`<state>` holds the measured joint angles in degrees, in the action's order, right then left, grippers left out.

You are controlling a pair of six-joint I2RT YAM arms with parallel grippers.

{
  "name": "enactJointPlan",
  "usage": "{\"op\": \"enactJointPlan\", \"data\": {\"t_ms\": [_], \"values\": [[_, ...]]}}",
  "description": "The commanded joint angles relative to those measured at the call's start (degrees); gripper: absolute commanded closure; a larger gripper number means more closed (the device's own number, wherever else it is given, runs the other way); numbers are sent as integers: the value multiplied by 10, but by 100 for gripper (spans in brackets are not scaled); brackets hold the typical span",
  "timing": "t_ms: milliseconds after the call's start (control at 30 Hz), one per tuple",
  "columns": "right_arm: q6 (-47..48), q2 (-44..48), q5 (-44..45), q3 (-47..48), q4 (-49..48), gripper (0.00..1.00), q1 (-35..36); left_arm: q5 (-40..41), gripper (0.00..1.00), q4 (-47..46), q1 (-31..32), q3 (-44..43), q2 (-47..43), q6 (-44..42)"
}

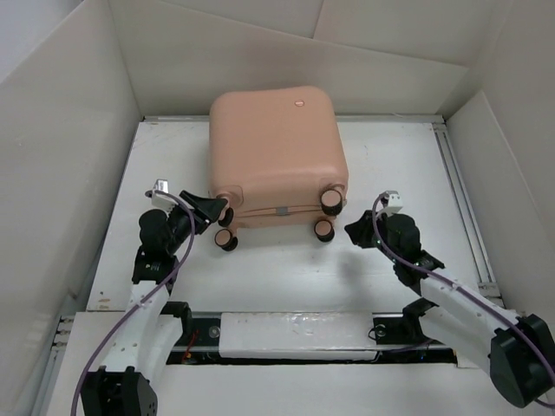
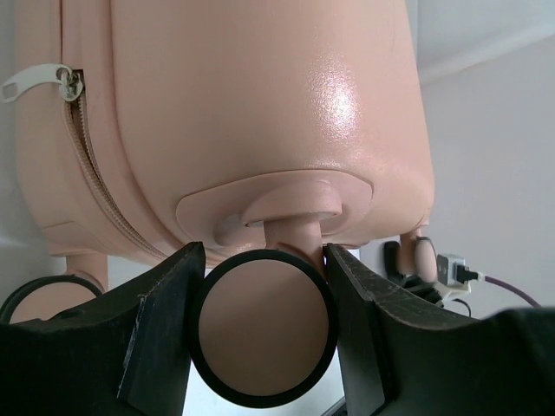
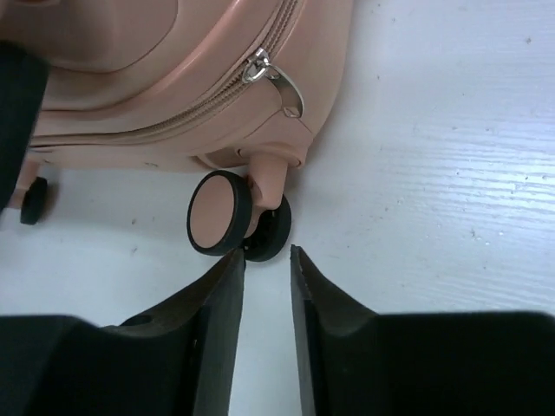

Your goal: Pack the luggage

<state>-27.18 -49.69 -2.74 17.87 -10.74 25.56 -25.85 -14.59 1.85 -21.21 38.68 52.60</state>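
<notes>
Ideally the left claw [image 2: 263, 282], clamped on a wheel [image 2: 264, 342], steadies the luggage [image 1: 277, 147] while the empty, barely-parted right claw [image 3: 267, 260] widens first.

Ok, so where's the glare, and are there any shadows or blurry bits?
Left wrist view: white glare patch on the luggage shell; left hand dark, little detail. Right wrist view: glare on the table at right, caster wheel sharp, right hand nearly black. Top view: soft shadows on the table near the luggage.
</notes>
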Motion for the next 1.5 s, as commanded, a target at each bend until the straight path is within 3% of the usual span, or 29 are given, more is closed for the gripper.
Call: {"op": "enactJointPlan", "data": {"t_ms": [0, 200, 333, 633, 900, 1067, 1100, 1167, 1333, 1467], "values": [[36, -3, 18, 0, -87, 65, -2, -10, 100, -48, -1, -33, 20, -5], [138, -58, -55, -11, -222, 54, -30, -16, 100, -75, -1, -45, 46, 6], [170, -101, -88, -6, -270, 53, -55, -30, 100, -86, -1, -39, 52, 6], [152, -232, -183, 0, -456, 53, -93, -54, 100, -97, -1, -28, 41, 11], [142, -291, -214, 0, -543, 55, -98, -59, 100, -97, -1, -28, 41, 0], [136, -315, -209, 0, -566, 81, -104, -59, 100, -102, -1, -11, 35, 0], [125, -322, -202, 0, -588, 91, -104, -59, 100, -102, -1, -11, 29, 0], [104, -327, -188, -16, -614, 98, -104, -64, 100, -108, -1, -11, 29, 0], [42, -314, -105, -86, -726, 100, -54, -64, 100, -127, -1, 1, 18, 14], [3, -285, 27, -109, -734, 100, 59, -76, 100, -140, -1, 16, 6, 27]]}}
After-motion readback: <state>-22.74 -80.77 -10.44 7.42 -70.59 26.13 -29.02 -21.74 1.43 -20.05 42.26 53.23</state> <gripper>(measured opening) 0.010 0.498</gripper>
